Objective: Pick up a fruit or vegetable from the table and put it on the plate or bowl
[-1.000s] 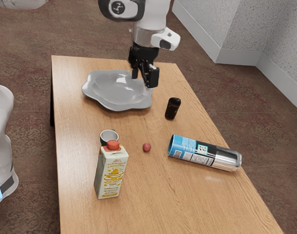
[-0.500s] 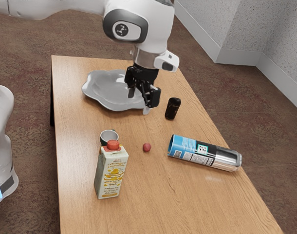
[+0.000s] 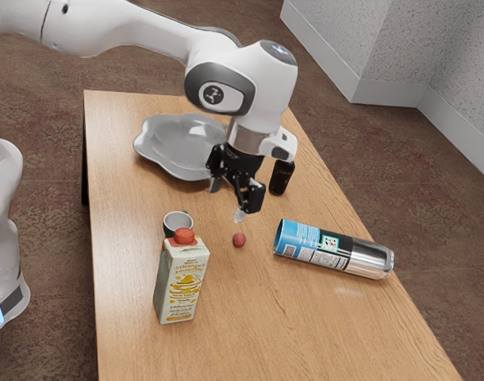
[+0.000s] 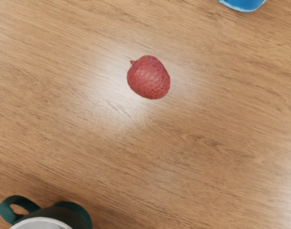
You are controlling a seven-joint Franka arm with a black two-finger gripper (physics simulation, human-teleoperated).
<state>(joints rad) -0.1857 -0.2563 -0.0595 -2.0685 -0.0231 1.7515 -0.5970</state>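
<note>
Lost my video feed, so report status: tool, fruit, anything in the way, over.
Tool open, empty, hovering over the red fruit. Fruit loose on the table, not yet on the plate. Mug and can flank it, neither blocking.

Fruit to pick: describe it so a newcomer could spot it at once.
On the wooden table, look between the juice carton and the blue can lying on its side. The fruit sits there. It is the smallest thing, round, red, bumpy-skinned.
</note>
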